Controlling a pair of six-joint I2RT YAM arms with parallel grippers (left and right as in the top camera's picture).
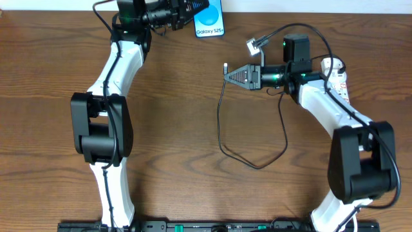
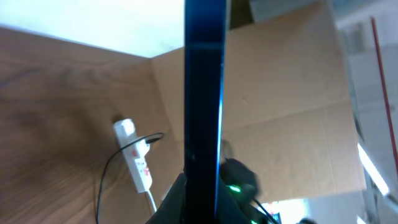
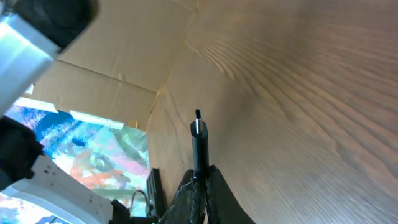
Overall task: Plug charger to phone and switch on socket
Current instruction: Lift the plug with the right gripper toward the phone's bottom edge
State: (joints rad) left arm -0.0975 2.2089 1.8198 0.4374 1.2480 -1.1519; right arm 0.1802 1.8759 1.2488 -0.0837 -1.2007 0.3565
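Observation:
My left gripper (image 1: 190, 18) is shut on the phone (image 1: 210, 20) at the table's far edge; its blue screen reads "Galaxy S25+". In the left wrist view the phone (image 2: 204, 93) stands edge-on between the fingers (image 2: 199, 186). My right gripper (image 1: 228, 75) is shut on the charger plug tip (image 1: 225, 66), right of the phone and apart from it. The black cable (image 1: 257, 161) loops over the table. In the right wrist view the plug (image 3: 198, 134) sticks out past the fingertips (image 3: 200, 177). The socket (image 1: 337, 76) lies at the right, partly behind the right arm; it also shows in the left wrist view (image 2: 137, 155).
A small grey-white camera is mounted on the right gripper. A black part of the right arm is by the socket. Brown cardboard (image 2: 292, 93) stands behind the table.

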